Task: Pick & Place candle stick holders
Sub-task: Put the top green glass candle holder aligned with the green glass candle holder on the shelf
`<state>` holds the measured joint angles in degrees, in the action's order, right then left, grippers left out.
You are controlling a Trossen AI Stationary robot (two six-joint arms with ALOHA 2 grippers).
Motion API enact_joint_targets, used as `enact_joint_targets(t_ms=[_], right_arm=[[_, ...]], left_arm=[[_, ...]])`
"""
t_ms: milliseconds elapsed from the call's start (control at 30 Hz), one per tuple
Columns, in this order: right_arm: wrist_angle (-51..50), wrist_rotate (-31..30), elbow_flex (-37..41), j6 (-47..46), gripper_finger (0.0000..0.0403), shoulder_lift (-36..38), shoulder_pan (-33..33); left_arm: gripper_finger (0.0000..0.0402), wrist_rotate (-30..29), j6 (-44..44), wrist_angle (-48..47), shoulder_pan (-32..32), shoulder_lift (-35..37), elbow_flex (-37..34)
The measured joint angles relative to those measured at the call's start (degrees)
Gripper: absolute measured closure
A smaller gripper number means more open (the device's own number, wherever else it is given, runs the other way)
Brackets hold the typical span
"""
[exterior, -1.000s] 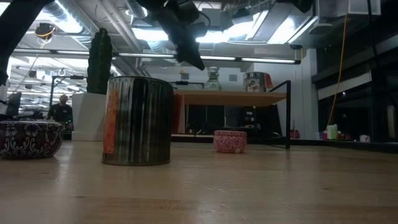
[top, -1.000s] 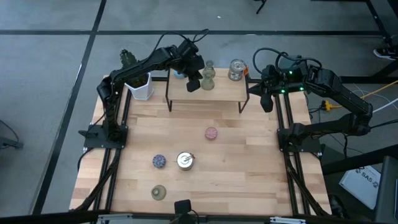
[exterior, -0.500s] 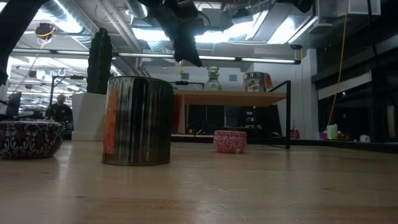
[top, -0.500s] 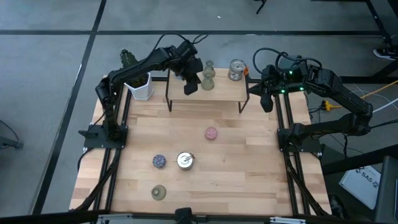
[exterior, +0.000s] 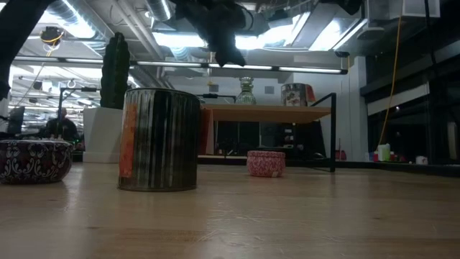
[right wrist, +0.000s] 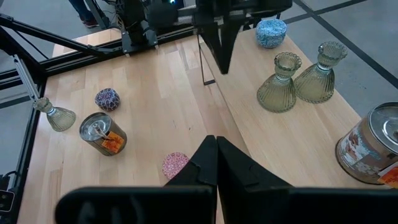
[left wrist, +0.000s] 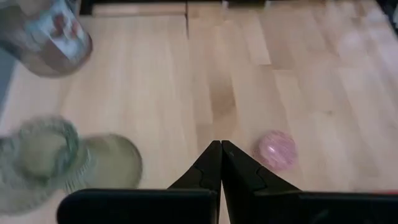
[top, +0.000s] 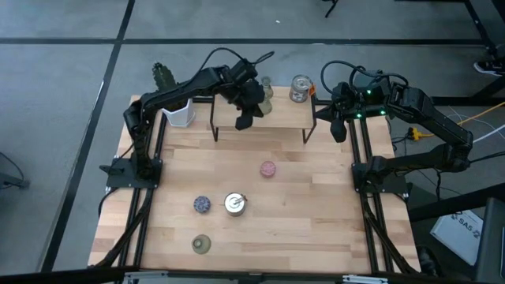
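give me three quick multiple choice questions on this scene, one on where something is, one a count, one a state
1. Where is the pink round holder?
A. on the raised shelf
B. on the tabletop, in front of the shelf
C. on the floor

2. How many olive-green flared holders stand on the shelf?
A. one
B. two
C. three

3. What state is the left gripper in?
A. shut, holding nothing
B. shut on a holder
C. wide open

Answers:
1 B: the high view shows it on bare wood, clear of the shelf.
2 B: the right wrist view shows a pair side by side on the shelf, with a third down on the tabletop.
3 A: its wrist view shows the fingertips pressed together with nothing between them.
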<state>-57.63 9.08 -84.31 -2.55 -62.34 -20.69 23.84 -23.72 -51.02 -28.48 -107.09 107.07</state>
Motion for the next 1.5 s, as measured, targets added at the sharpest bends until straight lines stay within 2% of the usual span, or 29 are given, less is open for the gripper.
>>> enact_joint_targets(t_ms=[167,433,800,1500], right_arm=[[0.00,0.00,0.00,0.00,0.0402,0.01,0.00],[0.00,-0.02,-0.02,0.00,0.0402,-0.01,0.00],[0.00,-0.02,0.00,-0.07,0.0402,-0.01,0.00],[0.00,-1.57,0.00,-0.02,0.0402,-0.01,0.00]], left_arm=[[0.0400,-4.80,-1.07,4.05,0.93,-0.55,0.09],[0.0400,-8.80,-1.10,5.13,0.23,-2.33,0.00],[0.0400,-9.99,-1.08,6.53,0.23,-3.50,0.00],[0.0400,-15.74,-2.52,8.05,0.25,-3.54,0.00]])
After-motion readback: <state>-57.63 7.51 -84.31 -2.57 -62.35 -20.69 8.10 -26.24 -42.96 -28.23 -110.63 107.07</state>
